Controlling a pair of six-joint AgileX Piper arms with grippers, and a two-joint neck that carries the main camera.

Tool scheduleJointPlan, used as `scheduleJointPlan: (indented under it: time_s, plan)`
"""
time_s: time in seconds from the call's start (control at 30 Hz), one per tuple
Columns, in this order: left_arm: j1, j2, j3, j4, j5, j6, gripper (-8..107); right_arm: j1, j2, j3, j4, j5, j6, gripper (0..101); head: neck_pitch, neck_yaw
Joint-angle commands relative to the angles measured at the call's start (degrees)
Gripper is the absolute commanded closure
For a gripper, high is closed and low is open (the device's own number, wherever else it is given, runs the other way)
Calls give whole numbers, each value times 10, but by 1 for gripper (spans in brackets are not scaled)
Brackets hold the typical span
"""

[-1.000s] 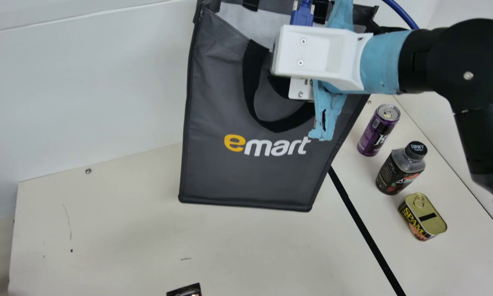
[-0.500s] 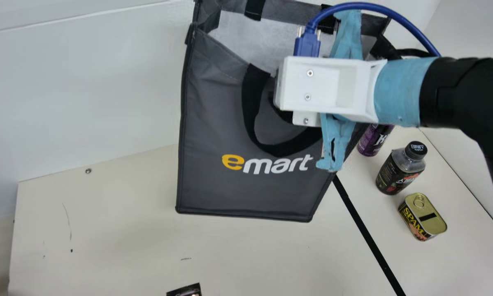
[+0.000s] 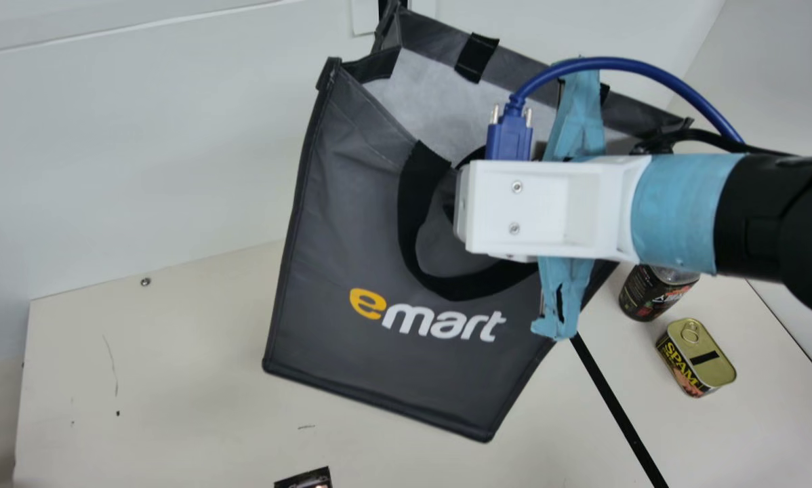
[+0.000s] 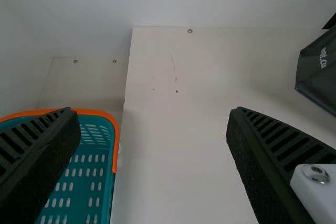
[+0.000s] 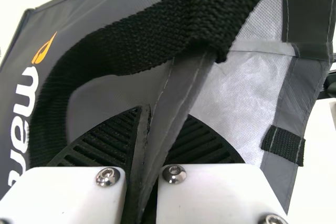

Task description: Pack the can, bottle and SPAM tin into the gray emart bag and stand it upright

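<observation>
Robotics lab, I'd say: my right arm (image 3: 752, 215) with blue tape (image 3: 684, 210) and plugged-in cable (image 3: 623, 64), white wall (image 3: 141, 156), cream table (image 3: 196, 379) with screw (image 3: 146, 282).

Main vw, ctr: gray bag (image 3: 372, 257), blk strap (image 3: 408, 230), whitish lining (image 3: 440, 102), yel & wht lettering (image 3: 443, 324). ~4 o'clock: SPAM tin (image 3: 696, 360), gold lid w/ blk bar. ~3 o'clock: bottle (image 3: 650, 295), dk label w/ red. ~2 o'clock: blue cable (image 3: 609, 63). L wrist vw: teal slotted basket (image 4: 100, 113), orange rim.

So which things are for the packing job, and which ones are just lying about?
For the job:
- gray fabric emart bag
- bottle with a dark label
- gold-topped metal SPAM tin

Just there:
- teal plastic basket with orange rim
- long black strip
</observation>
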Motion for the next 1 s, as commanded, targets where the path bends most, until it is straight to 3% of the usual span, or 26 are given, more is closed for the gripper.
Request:
scheduleJointPlan:
  time_s: [0.0,0.63,0.97]
  plan:
    - [0,0,0,0,0,0,9,2,-5,12,-2,0,1,101,-13,-1]
    - [0,0,0,0,0,0,9,8,-47,110,6,0,11,101,-13,-1]
    - [0,0,0,0,0,0,9,40,-65,143,3,0,38,101,-13,-1]
